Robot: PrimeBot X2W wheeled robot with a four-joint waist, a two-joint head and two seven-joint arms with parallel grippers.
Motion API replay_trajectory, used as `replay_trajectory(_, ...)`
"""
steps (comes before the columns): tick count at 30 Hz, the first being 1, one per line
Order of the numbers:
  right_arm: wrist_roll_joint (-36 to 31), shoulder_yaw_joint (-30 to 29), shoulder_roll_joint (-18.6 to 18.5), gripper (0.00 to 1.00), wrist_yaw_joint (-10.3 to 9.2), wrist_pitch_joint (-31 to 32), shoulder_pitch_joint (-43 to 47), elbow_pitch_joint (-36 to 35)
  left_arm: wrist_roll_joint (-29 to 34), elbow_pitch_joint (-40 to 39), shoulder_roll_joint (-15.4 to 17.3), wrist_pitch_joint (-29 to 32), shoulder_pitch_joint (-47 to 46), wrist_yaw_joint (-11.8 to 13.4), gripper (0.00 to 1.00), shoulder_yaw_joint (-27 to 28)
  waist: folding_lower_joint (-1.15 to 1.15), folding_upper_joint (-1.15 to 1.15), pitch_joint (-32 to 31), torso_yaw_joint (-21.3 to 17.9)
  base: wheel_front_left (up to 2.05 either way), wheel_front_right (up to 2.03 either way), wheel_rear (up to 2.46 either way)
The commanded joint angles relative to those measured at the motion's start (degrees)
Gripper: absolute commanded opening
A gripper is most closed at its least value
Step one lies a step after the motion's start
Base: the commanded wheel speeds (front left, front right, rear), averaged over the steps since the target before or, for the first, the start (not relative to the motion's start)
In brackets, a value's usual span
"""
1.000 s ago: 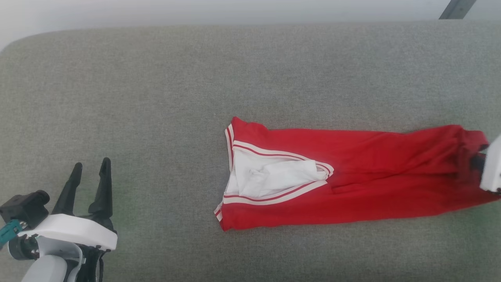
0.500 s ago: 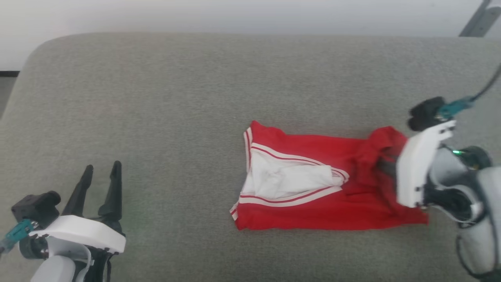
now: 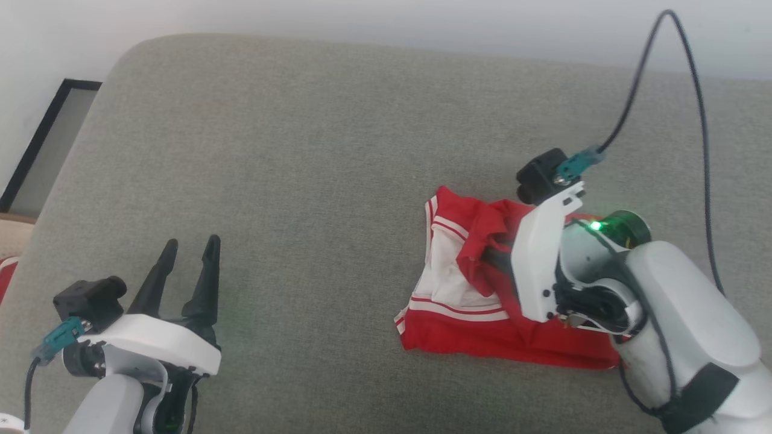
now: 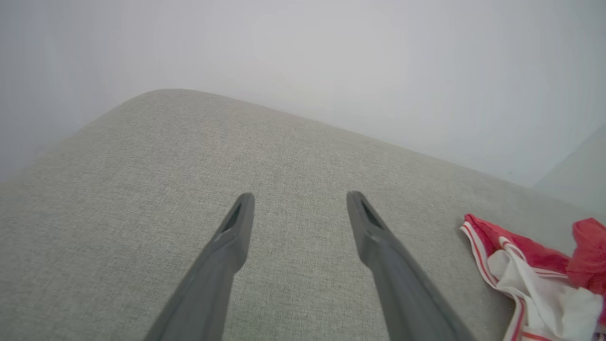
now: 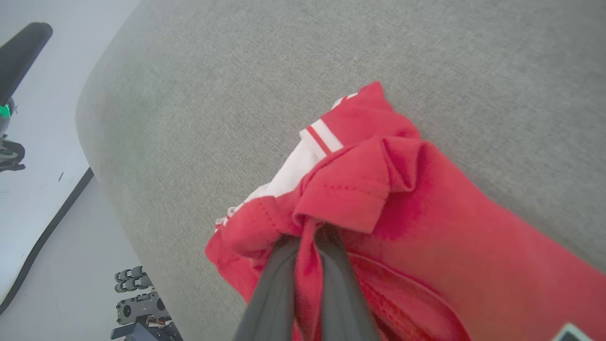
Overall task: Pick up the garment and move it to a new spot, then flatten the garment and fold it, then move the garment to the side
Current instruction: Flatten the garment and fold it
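Note:
The garment (image 3: 470, 339) is a red jersey with white panels and striped trim, lying bunched on the grey cushion (image 3: 301, 150) right of centre. My right gripper (image 3: 490, 260) is shut on a fold of its red fabric, held over the white panel. In the right wrist view the cloth (image 5: 426, 213) is pinched between the two dark fingers of the right gripper (image 5: 310, 237). My left gripper (image 3: 192, 242) hovers open at the lower left, well away from the jersey. Nothing lies between the fingers of the left gripper (image 4: 299, 196), and the garment (image 4: 521, 277) lies at that view's right edge.
The cushion's rounded left edge (image 3: 60, 199) drops to a pale floor with a dark-framed panel (image 3: 36, 144). A black cable (image 3: 693, 90) arcs above my right wrist. Some grey equipment (image 5: 137, 303) stands on the floor below the cushion.
My right gripper has carried the jersey's right end leftward over the rest, so the garment is now much shorter and doubled up. The head camera has shifted too. The left gripper stays open.

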Motion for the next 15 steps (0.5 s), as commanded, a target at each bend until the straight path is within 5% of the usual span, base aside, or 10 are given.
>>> replay_trajectory(1,-0.29,1.12,0.5,0.0,0.0,-0.88,-1.08,1.14,0.05,0.34,-0.39,-0.29,-0.94,-0.48,1.0,-0.03,0.0,0.0,0.21,0.47,0.0,0.0,0.0)
replay_trajectory(5,-0.53,2.93,1.59,0.0,0.0,-2.94,-2.99,5.0,-0.02,1.22,-0.86,-0.45,-1.77,-1.0,1.0,0.04,0.0,0.0,0.44,0.81,0.0,0.0,0.0)
replay_trajectory(6,-0.84,3.41,1.63,0.3,0.0,-3.64,-3.56,5.85,-0.03,1.38,-0.99,-0.51,-1.9,-1.03,1.0,0.1,0.0,0.0,0.5,0.85,0.0,0.0,0.0)
replay_trajectory(7,-0.49,3.79,1.85,0.79,0.0,-4.19,-3.91,6.77,-0.15,1.56,-1.13,-0.55,-1.91,-1.21,1.0,0.18,0.0,0.0,0.54,0.86,0.0,0.0,0.0)
replay_trajectory(8,-0.09,4.47,2.1,1.0,0.0,-4.3,-4.18,7.51,-0.32,1.78,-1.22,-0.56,-1.9,-1.46,1.0,0.28,0.0,0.0,0.56,0.81,0.0,0.0,0.0)
replay_trajectory(15,2.35,7.68,1.93,1.0,0.0,-5.58,-6.36,7.87,-0.46,2.61,-1.43,-0.78,-2.28,-2.19,1.0,1.49,0.0,0.0,0.36,-0.09,0.0,0.0,0.0)
